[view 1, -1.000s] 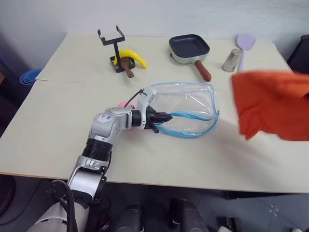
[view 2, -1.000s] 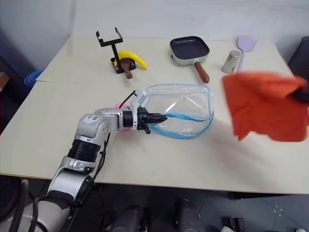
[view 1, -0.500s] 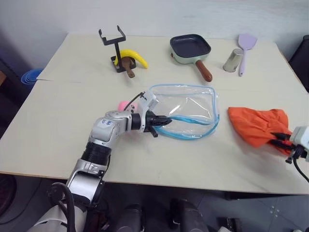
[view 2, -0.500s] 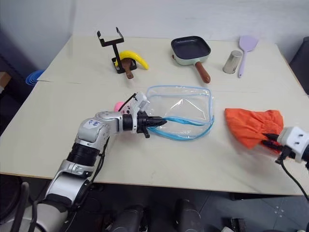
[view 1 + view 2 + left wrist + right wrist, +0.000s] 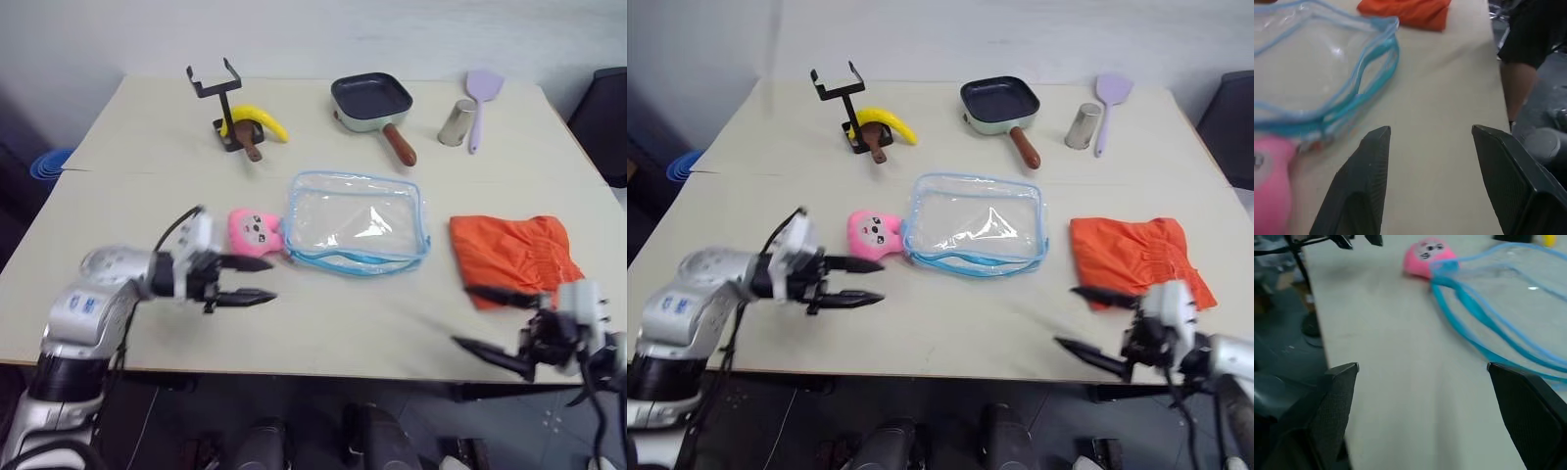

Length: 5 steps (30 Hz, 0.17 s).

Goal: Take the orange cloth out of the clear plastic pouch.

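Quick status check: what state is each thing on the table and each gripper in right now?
orange cloth: out of the pouch, crumpled on the table.
clear plastic pouch: empty, lying flat.
pink plush charm: lying beside the pouch.
left gripper: open, empty.
right gripper: open, empty.
square pan: upright, empty.

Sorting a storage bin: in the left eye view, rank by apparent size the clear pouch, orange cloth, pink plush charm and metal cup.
1. Clear plastic pouch with light blue edging
2. Wrinkled orange cloth, somewhat smaller
3. Pink plush charm
4. Small metal cup, though it stands farther back, so unsure
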Tool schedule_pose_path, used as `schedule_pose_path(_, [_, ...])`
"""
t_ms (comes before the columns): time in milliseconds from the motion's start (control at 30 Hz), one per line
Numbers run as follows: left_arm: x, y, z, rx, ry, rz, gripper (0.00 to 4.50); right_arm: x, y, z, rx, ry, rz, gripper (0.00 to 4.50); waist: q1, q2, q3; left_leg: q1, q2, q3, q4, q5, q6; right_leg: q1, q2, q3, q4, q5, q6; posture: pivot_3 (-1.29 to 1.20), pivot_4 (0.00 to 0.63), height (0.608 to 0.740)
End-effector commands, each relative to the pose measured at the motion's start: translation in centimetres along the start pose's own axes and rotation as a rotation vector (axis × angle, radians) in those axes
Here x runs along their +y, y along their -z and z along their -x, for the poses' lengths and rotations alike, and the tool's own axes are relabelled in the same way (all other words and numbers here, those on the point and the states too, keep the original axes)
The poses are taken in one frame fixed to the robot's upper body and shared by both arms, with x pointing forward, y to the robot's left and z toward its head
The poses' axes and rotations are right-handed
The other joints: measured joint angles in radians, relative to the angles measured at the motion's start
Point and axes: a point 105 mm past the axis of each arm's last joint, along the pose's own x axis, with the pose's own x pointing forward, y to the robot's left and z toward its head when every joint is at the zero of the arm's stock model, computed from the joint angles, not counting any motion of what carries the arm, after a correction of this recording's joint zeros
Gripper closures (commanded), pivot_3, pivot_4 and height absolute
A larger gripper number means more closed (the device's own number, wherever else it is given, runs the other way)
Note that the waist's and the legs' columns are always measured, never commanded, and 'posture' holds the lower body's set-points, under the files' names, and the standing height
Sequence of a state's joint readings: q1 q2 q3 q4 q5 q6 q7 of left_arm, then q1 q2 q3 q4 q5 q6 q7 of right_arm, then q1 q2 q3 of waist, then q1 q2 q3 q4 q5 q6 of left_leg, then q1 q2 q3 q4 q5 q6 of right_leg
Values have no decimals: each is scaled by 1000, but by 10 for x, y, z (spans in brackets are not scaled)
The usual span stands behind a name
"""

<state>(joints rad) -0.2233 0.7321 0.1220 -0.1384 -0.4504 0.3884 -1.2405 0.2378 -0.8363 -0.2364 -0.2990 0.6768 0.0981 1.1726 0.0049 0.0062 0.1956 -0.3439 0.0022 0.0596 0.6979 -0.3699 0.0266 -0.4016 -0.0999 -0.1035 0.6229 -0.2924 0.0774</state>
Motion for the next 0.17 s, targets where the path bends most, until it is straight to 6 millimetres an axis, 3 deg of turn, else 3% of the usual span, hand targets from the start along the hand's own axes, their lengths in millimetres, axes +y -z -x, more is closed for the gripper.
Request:
schedule_pose_path(33, [0, 10, 27, 59, -111, -73, 1723, 1, 9, -10, 52, -51, 150, 38, 9, -1, 0, 0, 0, 0, 0, 0, 1, 0, -1, 0, 0, 0, 0, 0, 150, 740])
schedule_pose_path(167, [-2, 28, 41, 125, -183, -116, 1723, -11, 24, -6, 106, -69, 212, 38, 20, -1, 0, 0, -2, -1, 0, -2, 2, 0, -3, 0, -1, 0, 0, 0, 150, 740])
